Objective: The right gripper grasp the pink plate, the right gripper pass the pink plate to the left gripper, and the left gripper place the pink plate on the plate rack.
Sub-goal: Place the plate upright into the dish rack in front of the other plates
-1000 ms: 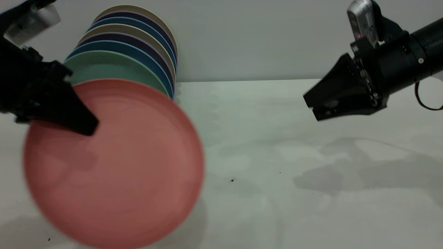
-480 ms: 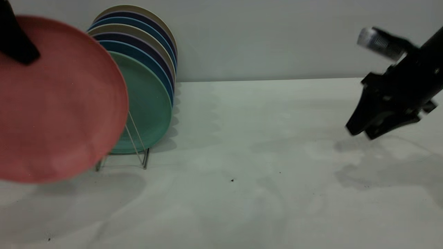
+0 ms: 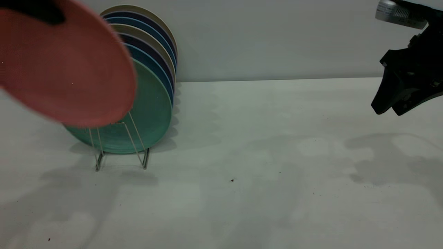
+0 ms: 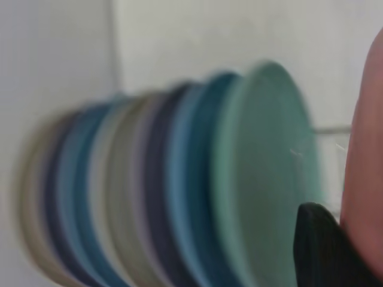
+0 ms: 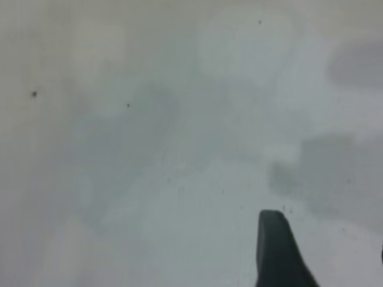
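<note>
1. Nearest the exterior camera, the pink plate (image 3: 65, 65) hung tilted in the air at about ten o'clock, its lower edge overlapping the front loops of the plate rack (image 3: 121, 145) and the teal-green plate (image 3: 152, 107) behind it.
2. The left gripper (image 3: 38, 8) was clamped on the plate's upper rim at eleven o'clock; the free slot lay down and toward five o'clock from the plate, in front of the teal-green one.
3. Farther back, blue, navy and beige plates filled the rack.
4. The right gripper (image 3: 389, 109), at three o'clock, held nothing, its jaws well parted.
5. Compared with half a second earlier, the plate sat higher and nearer the rack; the right gripper had moved off to the right.
</note>
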You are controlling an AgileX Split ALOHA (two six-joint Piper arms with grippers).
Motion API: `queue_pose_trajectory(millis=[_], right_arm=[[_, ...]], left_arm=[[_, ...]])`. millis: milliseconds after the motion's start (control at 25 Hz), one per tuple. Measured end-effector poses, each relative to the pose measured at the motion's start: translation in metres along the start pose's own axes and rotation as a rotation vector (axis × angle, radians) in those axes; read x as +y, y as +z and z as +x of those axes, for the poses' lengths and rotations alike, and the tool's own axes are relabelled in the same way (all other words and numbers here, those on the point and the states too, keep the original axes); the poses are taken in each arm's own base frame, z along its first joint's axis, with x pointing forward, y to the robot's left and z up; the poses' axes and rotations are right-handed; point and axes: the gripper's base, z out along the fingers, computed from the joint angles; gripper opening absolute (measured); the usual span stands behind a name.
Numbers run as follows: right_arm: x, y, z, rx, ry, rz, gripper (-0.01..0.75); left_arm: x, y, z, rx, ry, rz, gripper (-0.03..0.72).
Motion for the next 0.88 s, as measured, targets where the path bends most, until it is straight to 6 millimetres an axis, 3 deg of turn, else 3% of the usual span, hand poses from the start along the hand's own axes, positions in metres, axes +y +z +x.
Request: queue_pose_trajectory(millis=[200,880], right_arm=[[0.001,0.000,0.001,0.012,-0.001,-0.009,0.428],[0.001,0.000,0.001,0.014,0.001,-0.010,0.428]], left_arm=[[0.010,0.001,-0.001,-0.011,0.009,-0.105,0.110],[-0.006,0.053,0.021,0.021,-0.062,-0.002,0.110]])
